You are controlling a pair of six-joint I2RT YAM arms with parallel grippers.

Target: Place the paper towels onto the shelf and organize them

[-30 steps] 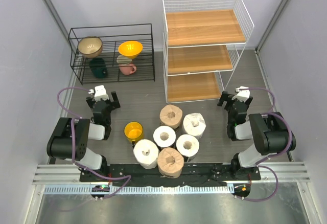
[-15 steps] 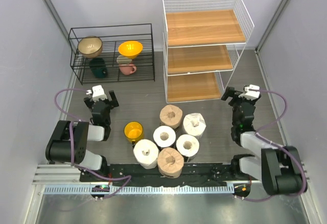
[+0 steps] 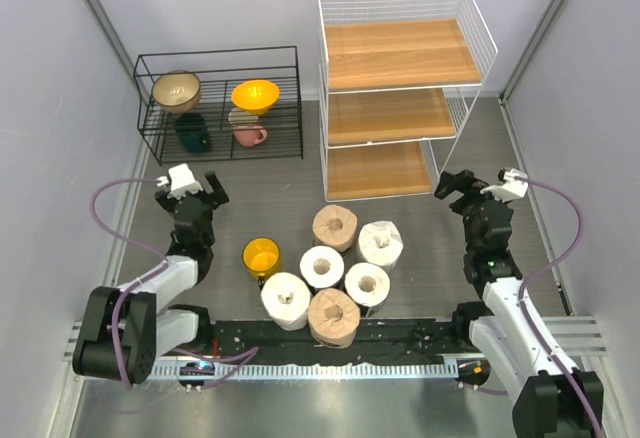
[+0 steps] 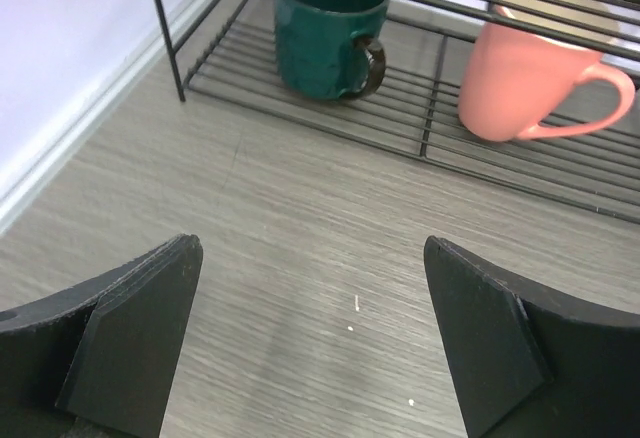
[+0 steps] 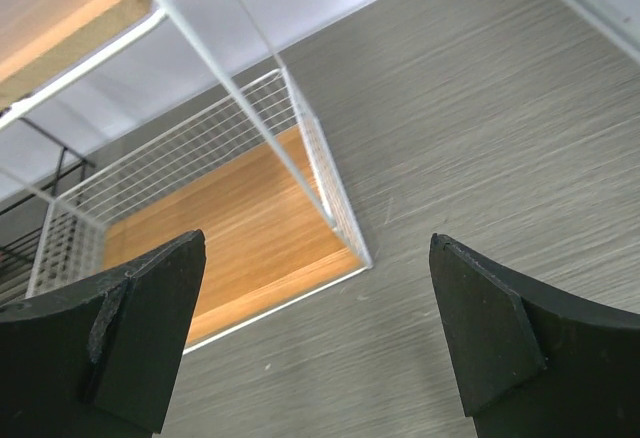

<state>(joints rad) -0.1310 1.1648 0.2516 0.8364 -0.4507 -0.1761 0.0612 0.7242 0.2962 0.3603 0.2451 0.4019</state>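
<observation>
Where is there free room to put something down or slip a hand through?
All three shelf boards are bare. The table is open between the black rack and the rolls, and right of them. Crowded: six rolls and the cup, packed at the near edge.

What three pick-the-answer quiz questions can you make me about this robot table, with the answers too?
1. Where is the yellow cup?
A. On the table, left of the paper towels.
B. On top of the paper towels.
C. Lying at the table's far edge.

2. How many paper towels stand on the table?
A. Four.
B. Six.
C. Eight.

3. What is the left end effector doing?
A. Shut on a paper towel.
B. Shut on the yellow cup.
C. Open, holding nothing.

Answers:
1 A, the cup stands upright beside the cluster.
2 B, six show in the top view.
3 C, its fingers stand wide apart with bare table between them.
</observation>
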